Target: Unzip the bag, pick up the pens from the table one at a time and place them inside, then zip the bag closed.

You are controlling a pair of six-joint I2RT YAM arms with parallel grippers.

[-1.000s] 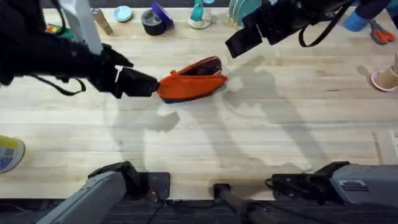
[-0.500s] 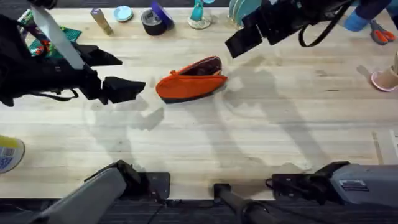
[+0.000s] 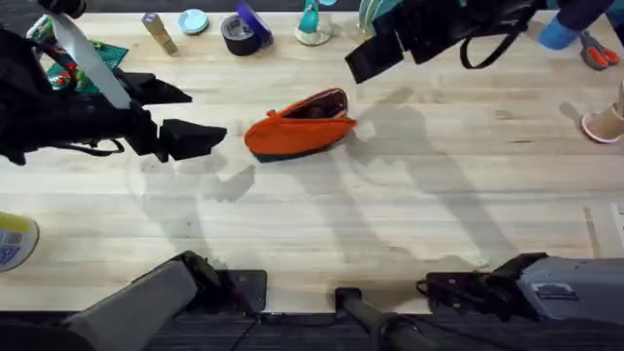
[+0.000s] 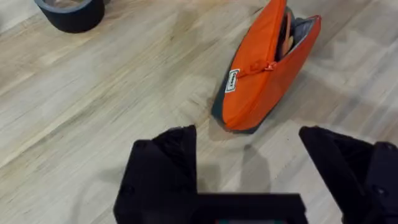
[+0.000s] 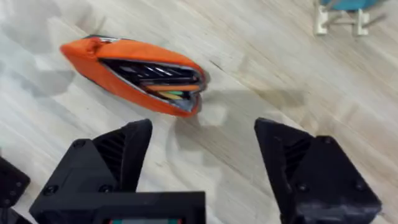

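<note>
The small orange fabric pencil bag (image 3: 298, 126) with a dark underside lies on the big light wooden plank table (image 3: 390, 214). Its zipper is open. In the right wrist view, thin pens (image 5: 163, 78) lie inside the bag's mouth, some dark, with bits of orange and green showing. A small white label (image 4: 232, 81) sits on the bag's orange side near one end.

The left gripper (image 3: 183, 115) is just beside the bag, at the end nearest the left arm. It does not touch the bag. Its two black fingers (image 4: 165, 163) are spread wide apart and hold nothing. A strip of bare wood lies between them and the bag.

The right gripper (image 3: 370, 54) hangs near the bag's other end, on the far side of it. Its two black fingers (image 5: 115, 158) are also spread wide, with nothing between them.

A round roll of black tape (image 3: 239, 34) sits on the table behind the bag, well apart from it. A small teal stand (image 3: 312, 24) is near the tape, also behind the bag.
</note>
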